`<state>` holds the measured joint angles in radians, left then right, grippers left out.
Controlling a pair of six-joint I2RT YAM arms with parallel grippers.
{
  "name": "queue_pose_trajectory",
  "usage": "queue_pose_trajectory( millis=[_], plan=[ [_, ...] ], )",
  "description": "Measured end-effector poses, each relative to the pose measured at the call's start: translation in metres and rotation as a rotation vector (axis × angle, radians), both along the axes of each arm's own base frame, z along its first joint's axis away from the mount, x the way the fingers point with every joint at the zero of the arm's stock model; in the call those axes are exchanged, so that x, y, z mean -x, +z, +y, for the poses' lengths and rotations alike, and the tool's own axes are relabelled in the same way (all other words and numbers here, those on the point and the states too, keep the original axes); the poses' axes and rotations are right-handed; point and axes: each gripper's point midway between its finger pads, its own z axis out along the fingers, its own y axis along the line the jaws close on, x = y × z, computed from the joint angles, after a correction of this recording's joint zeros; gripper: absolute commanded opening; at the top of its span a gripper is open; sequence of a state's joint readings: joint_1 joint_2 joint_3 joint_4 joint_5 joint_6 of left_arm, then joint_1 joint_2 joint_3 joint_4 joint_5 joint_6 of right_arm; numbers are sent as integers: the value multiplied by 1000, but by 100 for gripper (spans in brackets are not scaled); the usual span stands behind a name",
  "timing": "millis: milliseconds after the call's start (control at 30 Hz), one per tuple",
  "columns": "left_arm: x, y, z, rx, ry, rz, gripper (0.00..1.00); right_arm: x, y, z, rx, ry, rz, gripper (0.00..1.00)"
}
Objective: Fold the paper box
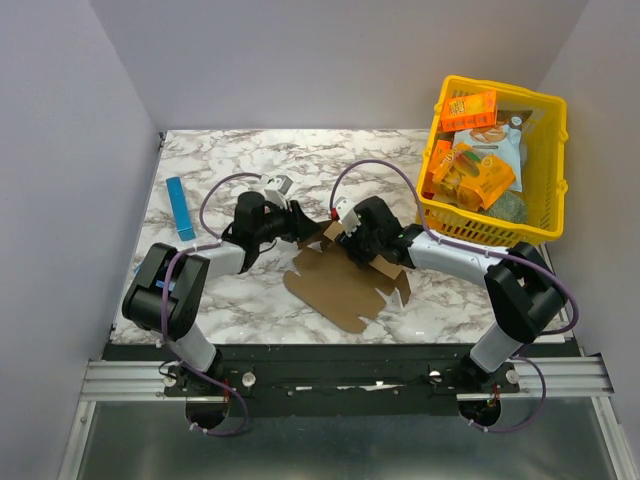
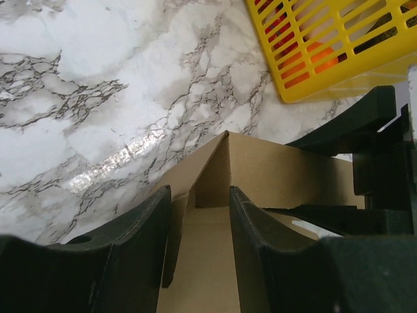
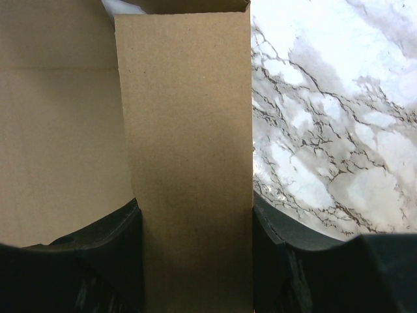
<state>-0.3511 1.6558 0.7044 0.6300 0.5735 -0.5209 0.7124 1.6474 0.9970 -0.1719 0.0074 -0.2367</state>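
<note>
Right pincer (image 3: 195, 205) is clamped across a narrow flap of the box (image 1: 335, 285), with its fingers pressed against the flap's two long edges, as the wrist view shows. Left pincer (image 2: 199, 195) straddles a raised corner where two panels meet in a crease. I cannot tell whether it pinches the cardboard or only brackets it (a dark gap shows beside one finger). The box lies on the bench (image 1: 240, 300) between the two arms. It is mostly a flat die-cut sheet, with its far end lifted where the pincers meet. The basket (image 1: 480, 228) stands well apart at the far right.

The step in hand looks like raising the far wall and tucking the side flap in behind it. To do it well, the right pincer should hold the flap square to the crease and swing it about the scored line rather than drag it, since a pull along the bench would slide the whole sheet. The left one should brace the corner upright as a stop, with light pressure only, because cardboard squeezed hard buckles off its crease. The two pincers work very near each other, so moves should be small and made one arm at a time. Most of the sheet is unfolded, so I judge the task to be early.
</note>
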Motion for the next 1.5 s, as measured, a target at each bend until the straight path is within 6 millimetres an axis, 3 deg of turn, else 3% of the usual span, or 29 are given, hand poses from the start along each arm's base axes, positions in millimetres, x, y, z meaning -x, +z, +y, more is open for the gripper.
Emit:
queue_pose_trajectory(
  millis=[200, 400, 567, 767, 1300, 1500],
  plan=[
    [5, 5, 10, -39, 40, 8, 45, 0, 0, 0, 2, -2, -1, 47],
    [14, -18, 13, -147, 62, 49, 40, 0, 0, 0, 2, -2, -1, 47],
    [16, -31, 17, -235, 78, 45, 20, 0, 0, 0, 2, 1, -1, 47],
    [12, -28, 16, -319, 94, 11, 12, 0, 0, 0, 4, 2, -3, 46],
    [6, -15, 12, -507, 108, 16, 11, -4, 2, 0, 1, -9, -19, 46],
    [5, -15, 8, -571, 96, -14, 16, -4, 2, -2, 7, -17, -22, 43]
  ],
)
